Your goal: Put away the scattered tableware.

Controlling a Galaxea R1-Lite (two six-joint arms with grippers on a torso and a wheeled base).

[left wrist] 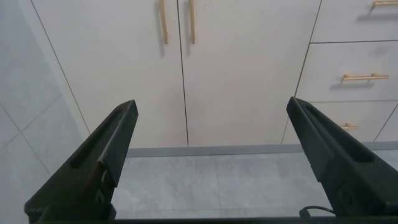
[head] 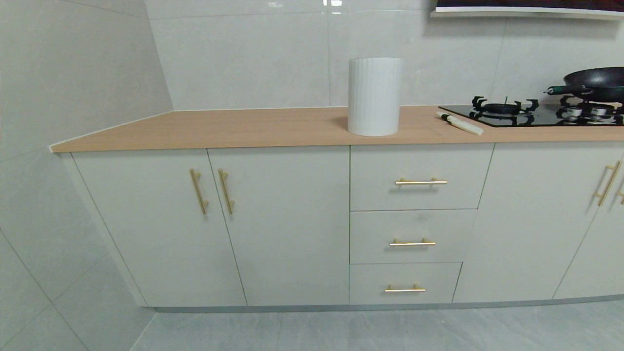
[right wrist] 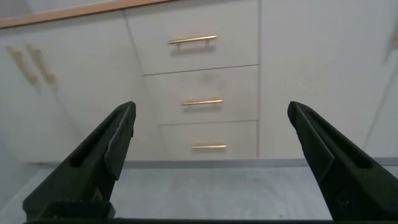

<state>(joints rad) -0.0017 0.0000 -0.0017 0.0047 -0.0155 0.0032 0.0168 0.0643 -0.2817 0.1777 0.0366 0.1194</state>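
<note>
Inspector: State of each gripper?

Technician: Left gripper (left wrist: 211,104): jaws apart, nothing between them, low above the floor (left wrist: 211,180), facing the cabinet doors (left wrist: 242,62). Right gripper (right wrist: 211,106): jaws apart, nothing between them, facing the drawers (right wrist: 199,87).

Inspector: Tableware location?

Technician: Pale utensil (head: 459,123) lies flat near the front edge of the surface (head: 243,129), between the white ribbed holder (head: 374,96) and the cooktop (head: 536,114), apart from the holder. Holder stands upright. Black pan (head: 594,80) sits on the cooktop at the surface's right end.
</note>
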